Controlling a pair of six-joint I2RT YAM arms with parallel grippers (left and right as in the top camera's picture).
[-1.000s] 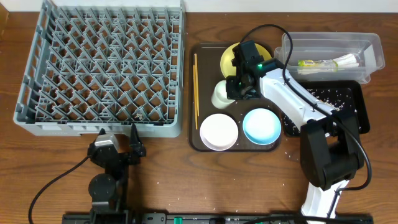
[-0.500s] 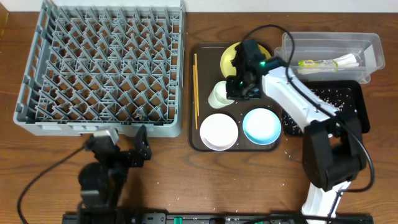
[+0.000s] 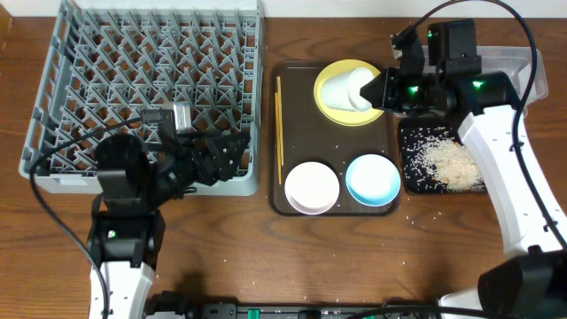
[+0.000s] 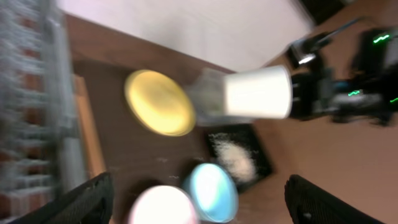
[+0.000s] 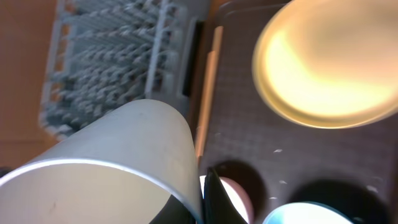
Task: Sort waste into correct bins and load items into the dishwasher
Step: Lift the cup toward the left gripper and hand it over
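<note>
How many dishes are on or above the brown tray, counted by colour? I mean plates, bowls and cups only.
Yellow: 1, the yellow plate
White: 2, the white bowl and the white cup, which the right gripper holds above the plate
Blue: 1, the blue bowl
Total: 4

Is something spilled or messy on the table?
Yes. Loose white grains, like rice, are heaped in the black tray. The white cup lies tipped sideways in the right gripper, above the yellow plate.
</note>
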